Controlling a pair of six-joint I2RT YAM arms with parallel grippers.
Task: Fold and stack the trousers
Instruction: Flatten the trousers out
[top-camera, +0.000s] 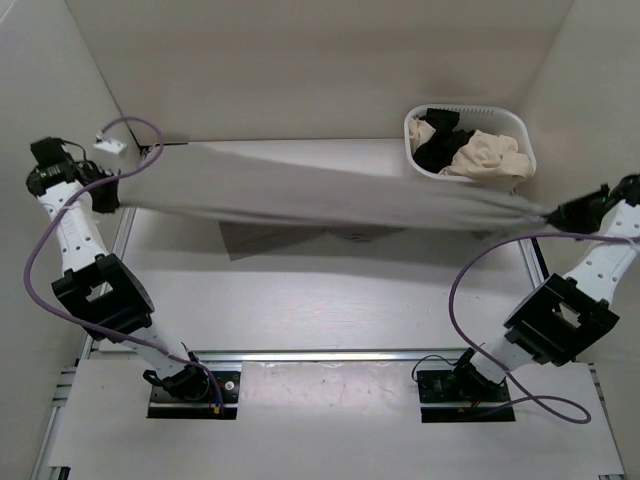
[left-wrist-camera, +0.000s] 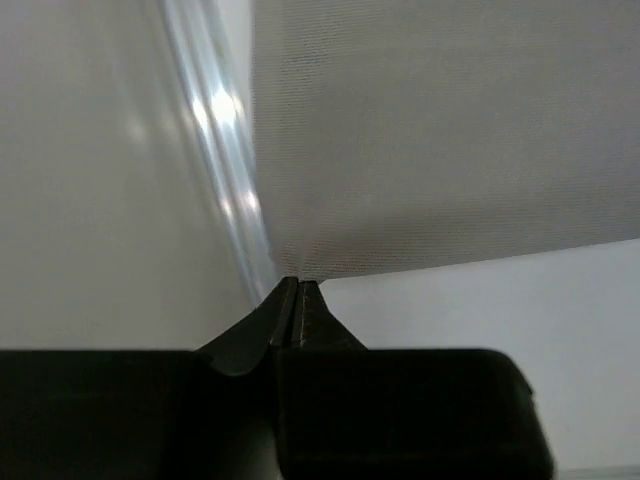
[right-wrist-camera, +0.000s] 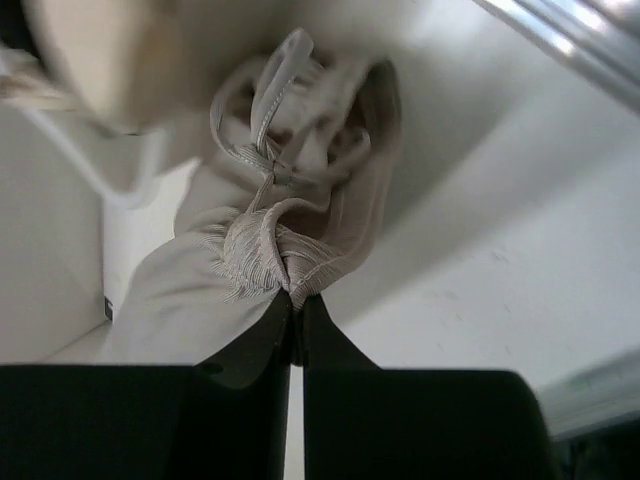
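The grey trousers (top-camera: 320, 195) hang stretched in the air across the table, from far left to right. My left gripper (top-camera: 112, 192) is shut on their left end, where the flat cloth (left-wrist-camera: 440, 140) runs out from the pinched jaws (left-wrist-camera: 298, 285). On the right, my right gripper (top-camera: 556, 213) is shut on the bunched waistband end (right-wrist-camera: 270, 250), its jaws (right-wrist-camera: 296, 296) closed on gathered elastic and a drawstring. The trousers cast a shadow on the table below.
A white basket (top-camera: 512, 125) at the back right holds a cream garment (top-camera: 485, 155) and a black garment (top-camera: 432, 150). The white table (top-camera: 330, 300) lies under the cloth. Enclosure walls stand close to both grippers. Purple cables loop by each arm.
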